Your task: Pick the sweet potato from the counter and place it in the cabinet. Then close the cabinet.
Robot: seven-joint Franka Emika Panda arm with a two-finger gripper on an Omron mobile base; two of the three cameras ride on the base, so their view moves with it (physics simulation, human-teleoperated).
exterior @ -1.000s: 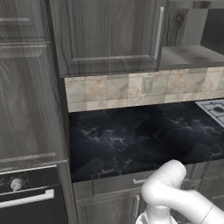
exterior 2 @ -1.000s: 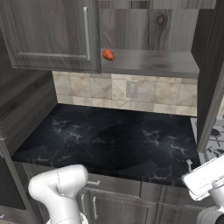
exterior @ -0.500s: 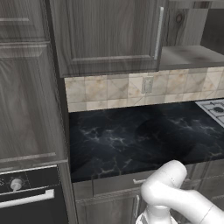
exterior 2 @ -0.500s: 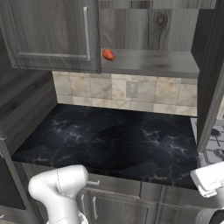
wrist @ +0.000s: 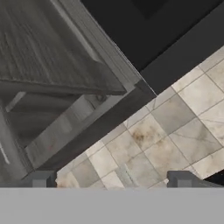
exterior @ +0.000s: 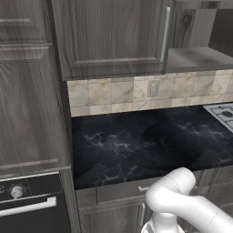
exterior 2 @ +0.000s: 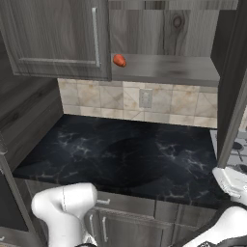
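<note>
The sweet potato [exterior 2: 119,60], a small orange-red lump, lies on the grey shelf [exterior 2: 166,69] of the cabinet, close to the closed left door [exterior 2: 58,36]. The cabinet's right door [exterior 2: 233,91] stands open, edge-on at the right. In the left base view the closed door [exterior: 113,36] and the bare shelf [exterior: 195,59] show. The black marble counter [exterior: 136,141] [exterior 2: 125,154] lies below. My gripper [wrist: 110,181] is open, with nothing between its fingertips [wrist: 39,179]; it faces beige backsplash tiles [wrist: 175,113] and a wood-grain cabinet edge [wrist: 65,70]. A white part of the hand [exterior 2: 232,181] sits low at the right.
A tall wood-grain unit with a black oven [exterior: 27,200] stands at the left. A stove top [exterior: 223,113] borders the counter on the right. A wall outlet [exterior 2: 145,98] sits in the backsplash. Drawers with silver handles [exterior 2: 102,201] run under the counter.
The white hand at the lower right of the right base view has moved slightly higher and further right. The sweet potato and the cabinet doors have not moved.
</note>
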